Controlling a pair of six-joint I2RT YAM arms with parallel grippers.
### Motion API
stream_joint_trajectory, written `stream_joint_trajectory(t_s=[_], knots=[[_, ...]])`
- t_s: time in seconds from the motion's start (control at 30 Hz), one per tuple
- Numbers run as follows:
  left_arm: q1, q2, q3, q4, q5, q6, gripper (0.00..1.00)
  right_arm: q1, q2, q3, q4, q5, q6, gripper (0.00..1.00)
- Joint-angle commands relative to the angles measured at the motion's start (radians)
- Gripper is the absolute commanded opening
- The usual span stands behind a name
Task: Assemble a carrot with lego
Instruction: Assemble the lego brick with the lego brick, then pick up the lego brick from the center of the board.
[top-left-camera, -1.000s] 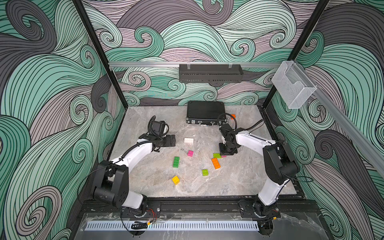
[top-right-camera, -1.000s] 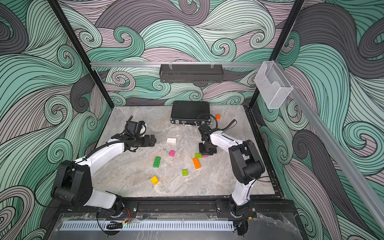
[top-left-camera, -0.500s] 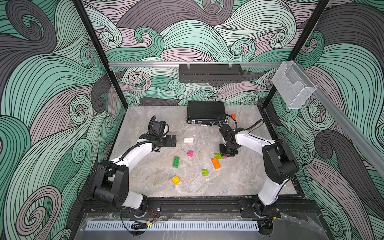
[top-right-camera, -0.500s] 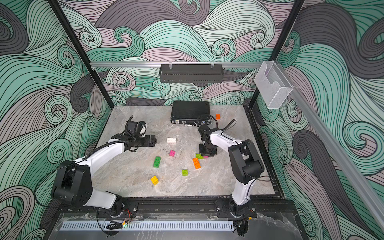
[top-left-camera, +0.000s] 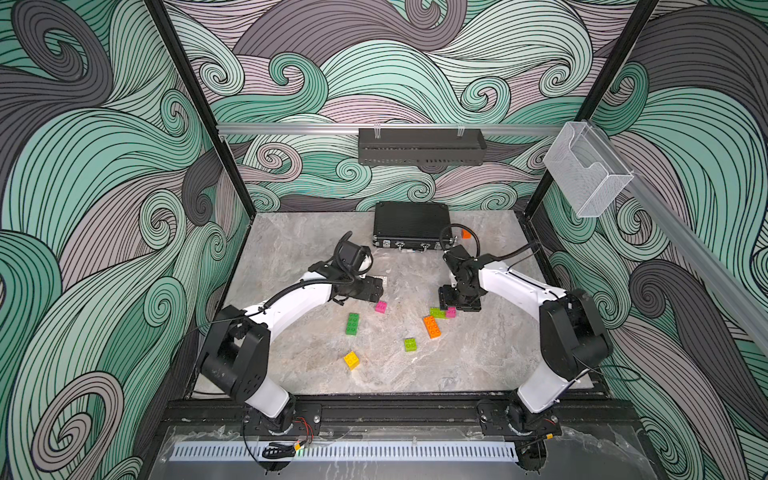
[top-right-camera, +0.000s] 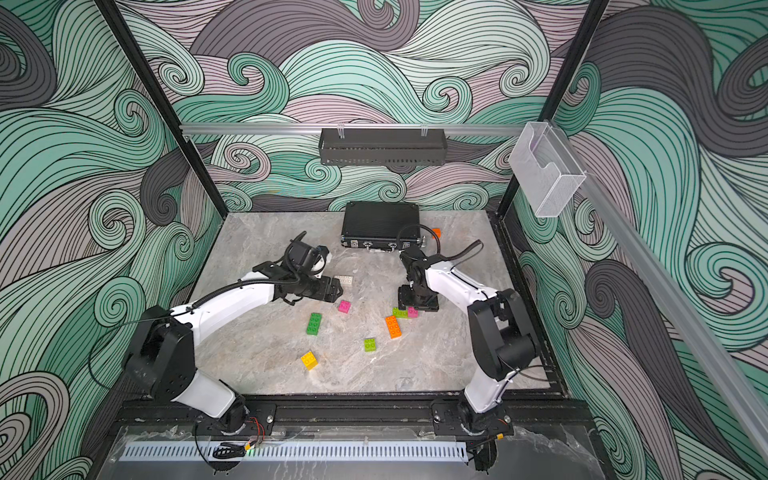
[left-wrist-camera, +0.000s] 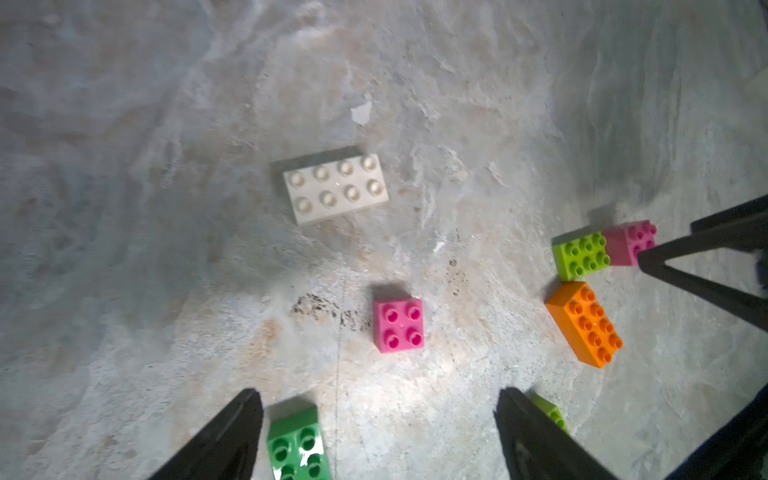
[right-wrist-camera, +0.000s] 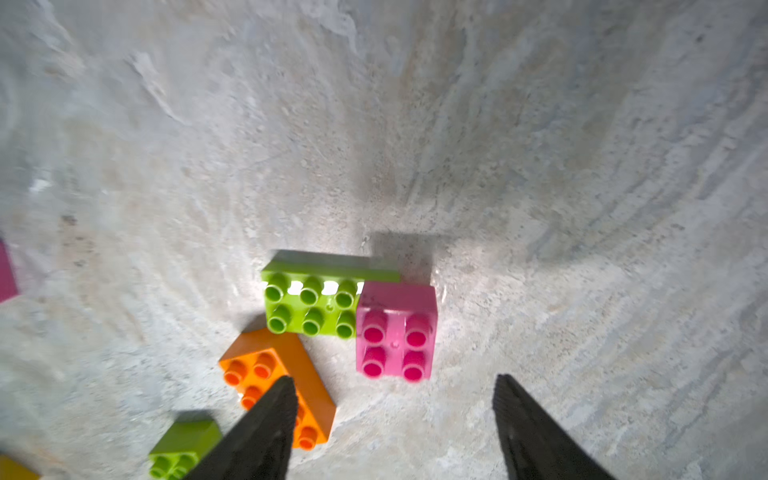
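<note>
- While swirls of green, grey and mauve cover the walls (top-left-camera: 104, 166) on three sides, a marbled grey table (top-left-camera: 299, 249) forms the floor of the booth.
- At the back edge lies a flat black case (top-left-camera: 411, 224), with a little orange cube (top-left-camera: 466, 235) beside its corner. A black shelf (top-left-camera: 419, 147) hangs on the rear wall, and a clear bin (top-left-camera: 586, 174) hangs on a side rail.
- Loose in the middle, between the arms, lie a white brick (top-right-camera: 344, 280), a pink brick (top-left-camera: 380, 307), a dark green brick (top-left-camera: 352, 323), a yellow brick (top-left-camera: 351, 360), a small lime brick (top-left-camera: 410, 344) and an orange brick (top-left-camera: 432, 326).
- A second pink brick (top-left-camera: 450, 312) sits on one end of a long lime brick (top-left-camera: 436, 312); these are the only two joined.
- Bare stone runs along the front edge and down both sides, and the bricks keep well away from every edge.
- From the front corner the left arm reaches in with its forearm low and nearly level. The left gripper (top-left-camera: 376, 289) hangs near the white brick, its fingers spread wide and holding nothing.
- Bent at the elbow, the right arm points its wrist steeply down. The right gripper (top-left-camera: 459, 305) hovers just beside the joined pair, its fingers spread wide with nothing between them. In the wrist view, the second pink brick lies just beyond the tips.
</note>
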Motion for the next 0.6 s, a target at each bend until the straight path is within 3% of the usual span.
stream_joint_trajectory(t_s=[0.0,0.23,0.57], knots=[[-0.044,0.086,0.07,-0.125,-0.035,-0.038,0.83,-0.029,-0.066,-0.041,-0.023,-0.026,0.013,0.83],[-0.075,0.206,0.136,-0.185,-0.055,-0.022,0.77,-0.099,-0.16,-0.117,-0.019,-0.062,-0.005,0.87],[-0.119,0.292,0.172,-0.17,-0.112,-0.036,0.71,-0.135,-0.163,-0.167,0.035,-0.106,-0.001,0.93]])
